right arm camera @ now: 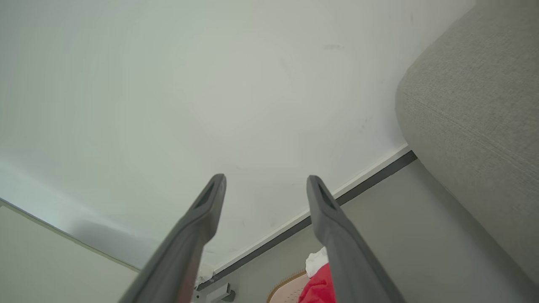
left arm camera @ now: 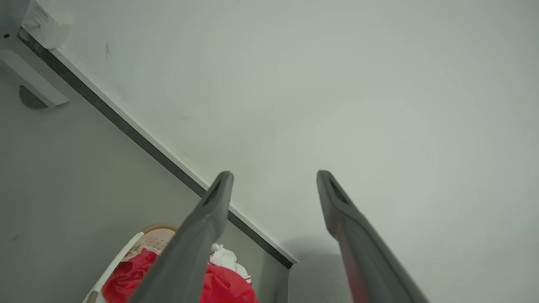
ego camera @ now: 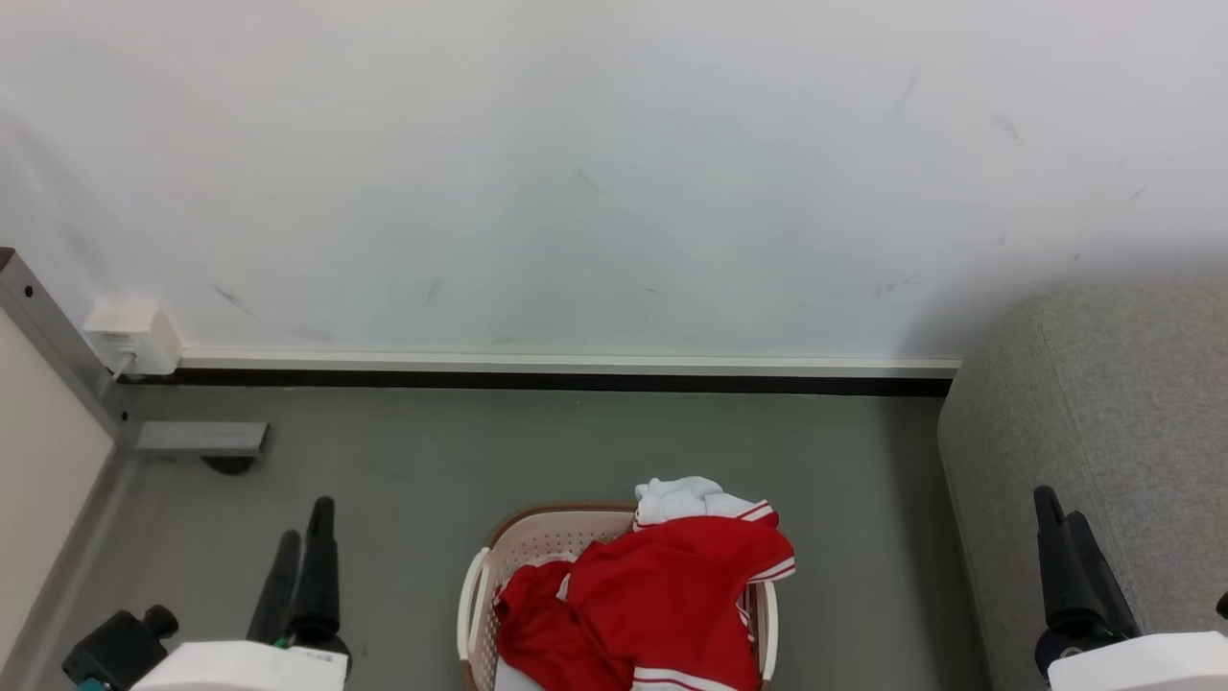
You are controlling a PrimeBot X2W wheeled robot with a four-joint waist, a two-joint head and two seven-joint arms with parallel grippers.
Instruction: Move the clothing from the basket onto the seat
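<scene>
The cream basket (ego camera: 537,542) stands on the grey floor at the bottom middle of the head view, heaped with the red clothing (ego camera: 662,595), whose white part (ego camera: 681,499) hangs over the far rim. The grey seat (ego camera: 1103,413) rises to the right of it. My left gripper (ego camera: 305,523) hovers left of the basket, open and empty. My right gripper (ego camera: 1060,507) is in front of the seat's side, also open and empty. In the left wrist view the left gripper (left arm camera: 273,174) points at the wall, with the clothing (left arm camera: 126,273) low down. In the right wrist view the right gripper (right arm camera: 266,177) points the same way beside the seat (right arm camera: 476,105).
A white wall with a dark baseboard (ego camera: 576,382) closes off the far side. At the far left, a white socket box (ego camera: 134,336) sits beside a grey metal frame post (ego camera: 48,326) with a flat foot (ego camera: 201,439). Grey floor (ego camera: 403,480) surrounds the basket.
</scene>
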